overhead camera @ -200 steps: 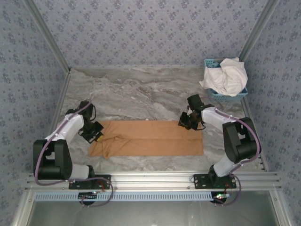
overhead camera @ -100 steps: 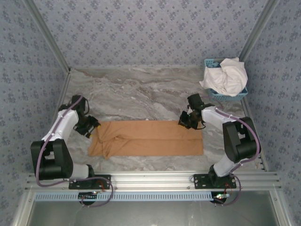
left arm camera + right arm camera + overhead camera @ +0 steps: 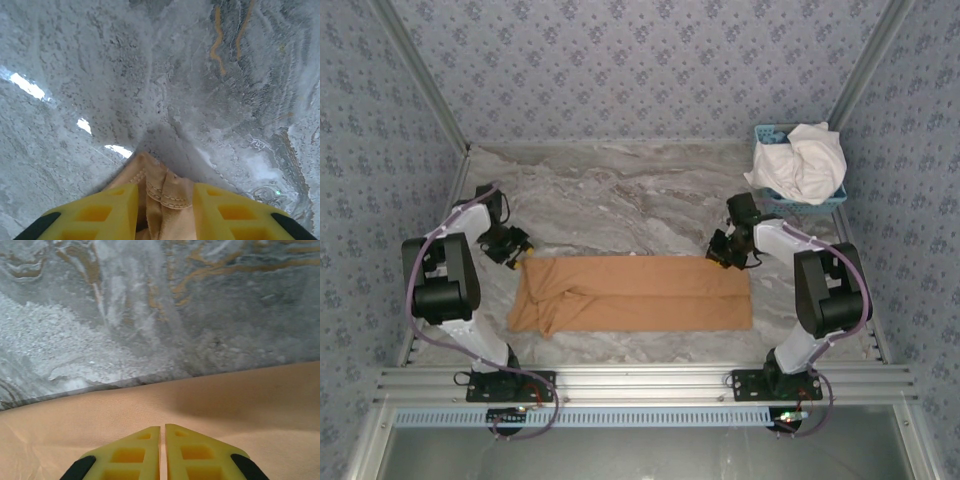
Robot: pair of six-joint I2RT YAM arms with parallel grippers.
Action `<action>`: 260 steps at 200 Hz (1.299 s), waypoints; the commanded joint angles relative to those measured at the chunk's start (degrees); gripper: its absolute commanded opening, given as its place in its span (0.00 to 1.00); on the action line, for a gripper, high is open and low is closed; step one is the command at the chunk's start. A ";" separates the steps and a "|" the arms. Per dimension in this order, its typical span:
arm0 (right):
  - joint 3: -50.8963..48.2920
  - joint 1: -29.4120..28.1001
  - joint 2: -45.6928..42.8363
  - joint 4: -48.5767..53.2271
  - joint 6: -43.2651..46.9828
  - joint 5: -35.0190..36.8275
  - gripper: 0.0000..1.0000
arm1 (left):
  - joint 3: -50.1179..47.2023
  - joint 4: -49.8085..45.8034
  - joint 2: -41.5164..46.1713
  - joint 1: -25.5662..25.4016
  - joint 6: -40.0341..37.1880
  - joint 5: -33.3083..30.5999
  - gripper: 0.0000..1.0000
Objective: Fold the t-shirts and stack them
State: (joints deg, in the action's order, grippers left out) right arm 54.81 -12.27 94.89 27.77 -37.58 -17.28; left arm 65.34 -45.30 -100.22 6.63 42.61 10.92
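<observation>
The left claw (image 3: 162, 194) was closing on a corner hem of the soft tan shirt (image 3: 640, 295), while the right claw (image 3: 162, 435) stood nearly closed, perhaps nipping cloth.

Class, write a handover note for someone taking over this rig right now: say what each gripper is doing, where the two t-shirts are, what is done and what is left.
Left gripper: closing on the far left corner of the tan-orange t-shirt.
Right gripper: nearly shut, low over the shirt's far right corner; whether it pinches cloth cannot be told.
Tan-orange t-shirt: lies as a long band across the near part of the table.
White t-shirt: crumpled in the light-blue basket, far right corner.
Done: the tan-orange shirt looks folded lengthwise.
Left: fold it crosswise, then fetch and fold the white one and stack the two.
</observation>
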 commanded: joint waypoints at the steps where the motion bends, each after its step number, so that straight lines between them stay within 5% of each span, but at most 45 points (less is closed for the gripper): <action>1: 1.57 0.79 1.85 3.86 1.04 1.91 0.13 | -0.96 -0.59 -0.02 -0.23 -0.92 -1.06 0.31; 20: 1.96 1.06 3.35 5.07 1.02 3.40 0.13 | -1.05 0.58 -0.69 -0.24 -0.82 -1.37 0.27; 53: 3.16 2.12 6.33 7.47 1.02 7.06 0.12 | 0.18 1.72 -2.35 0.32 -1.11 -2.96 0.00; 98: 5.89 3.43 10.05 9.14 4.19 9.72 0.11 | 3.00 1.18 -5.90 2.91 -1.92 -3.27 0.00; 176: 22.31 4.25 19.65 12.30 11.92 4.52 0.16 | 19.09 -2.39 -15.02 3.17 -4.65 -0.66 0.00; 208: 25.81 2.81 14.93 13.15 15.48 5.30 0.27 | 15.86 -3.58 -4.18 0.59 -7.88 -8.06 0.42; 237: 23.95 -0.18 6.71 12.07 16.26 5.31 0.35 | 4.95 -2.01 10.24 -6.01 -12.43 -8.19 0.42; 260: 20.18 -3.40 1.39 8.17 15.58 -1.02 0.37 | -2.70 1.31 15.23 -11.90 -17.15 3.56 0.34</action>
State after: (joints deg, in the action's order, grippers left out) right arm 77.78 -12.47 102.69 38.11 -23.18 -12.99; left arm 69.23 -44.77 -88.36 -0.40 32.14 5.74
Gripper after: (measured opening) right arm 0.359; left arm 0.371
